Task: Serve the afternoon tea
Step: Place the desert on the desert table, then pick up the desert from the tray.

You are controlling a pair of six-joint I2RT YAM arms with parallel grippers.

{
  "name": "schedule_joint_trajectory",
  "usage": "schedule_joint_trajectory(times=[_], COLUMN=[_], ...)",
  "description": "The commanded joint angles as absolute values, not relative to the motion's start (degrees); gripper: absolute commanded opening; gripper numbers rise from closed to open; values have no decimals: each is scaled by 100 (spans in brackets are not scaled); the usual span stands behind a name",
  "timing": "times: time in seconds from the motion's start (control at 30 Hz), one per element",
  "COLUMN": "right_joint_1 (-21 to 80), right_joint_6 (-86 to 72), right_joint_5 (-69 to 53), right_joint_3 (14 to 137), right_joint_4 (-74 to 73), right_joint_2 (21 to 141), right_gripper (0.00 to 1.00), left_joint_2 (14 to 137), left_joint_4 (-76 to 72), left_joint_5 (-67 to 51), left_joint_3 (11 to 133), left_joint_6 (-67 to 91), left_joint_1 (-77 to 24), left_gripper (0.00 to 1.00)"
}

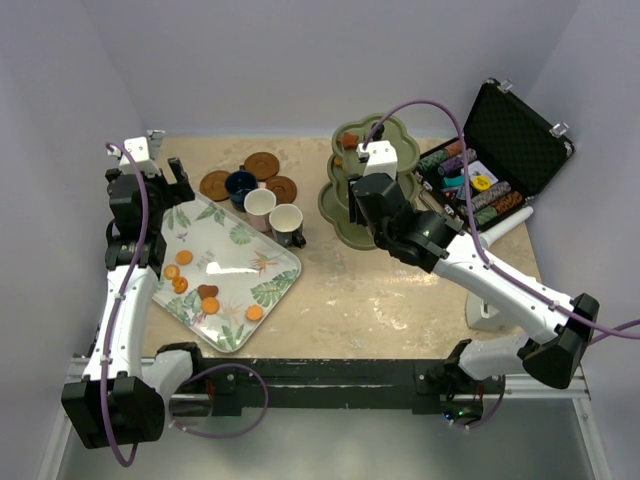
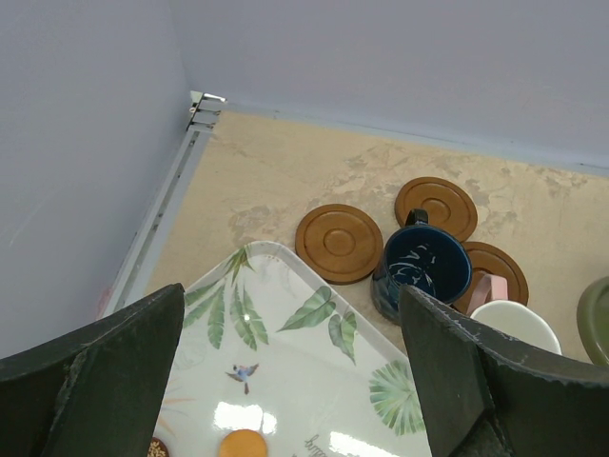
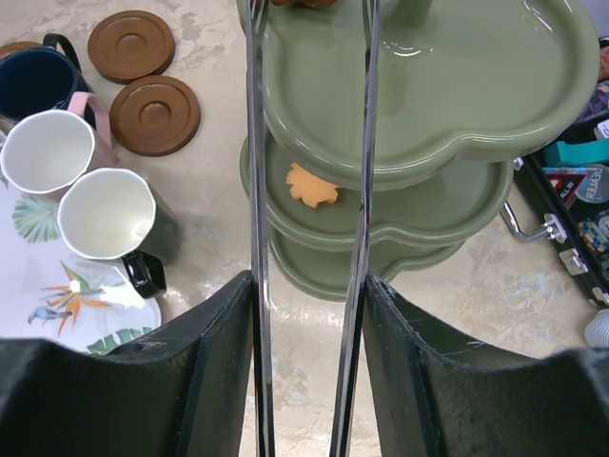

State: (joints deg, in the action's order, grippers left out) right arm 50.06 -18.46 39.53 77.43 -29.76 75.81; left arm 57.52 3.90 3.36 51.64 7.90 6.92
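Observation:
The olive-green three-tier stand [image 1: 345, 215] [image 3: 447, 95] is at the back centre. On its middle tier lies an orange leaf biscuit [image 3: 311, 186], and a brown biscuit [image 3: 304, 2] shows at the top tier's edge. My right gripper [image 3: 309, 279] is half open around metal tongs [image 3: 255, 143], whose arms reach over the stand. Navy [image 2: 425, 267], pinkish-white [image 3: 46, 152] and cream [image 3: 105, 214] cups stand by three brown saucers [image 2: 338, 243]. My left gripper [image 2: 290, 305] hangs open over the tray's far corner, holding nothing.
The leaf-patterned white tray [image 1: 260, 265] at the left carries several orange and brown biscuits [image 1: 178, 270]. An open black case of poker chips [image 1: 510, 140] sits at the back right, close to the stand. Walls close in at the left and back.

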Motion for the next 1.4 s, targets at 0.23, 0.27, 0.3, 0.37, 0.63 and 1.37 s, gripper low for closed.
schedule_joint_trajectory(times=[0.23, 0.27, 0.3, 0.37, 0.63, 1.37], right_joint_1=[4983, 4983, 5001, 5001, 5852, 8165], right_joint_6=[-1627, -1556, -1495, -1363, -993, -1344], right_joint_5=[3894, 3789, 3710, 3412, 3181, 2066], right_joint_3=[7787, 7770, 7743, 7699, 7743, 7199], right_joint_4=[-2330, -2260, -2180, -1996, -1626, -2618], right_joint_2=[7128, 7093, 7058, 6944, 7101, 8490], right_gripper=[52, 52, 52, 53, 52, 49], left_joint_2=[5731, 5730, 5730, 5730, 5748, 5889], left_joint_4=[97, 97, 97, 97, 97, 97], left_joint_5=[264, 264, 264, 255, 264, 316], left_joint_3=[5142, 5142, 5133, 5142, 5142, 5124], left_joint_6=[844, 844, 844, 844, 861, 870], left_joint_1=[659, 659, 659, 659, 659, 659], left_gripper=[99, 99, 99, 99, 99, 99])
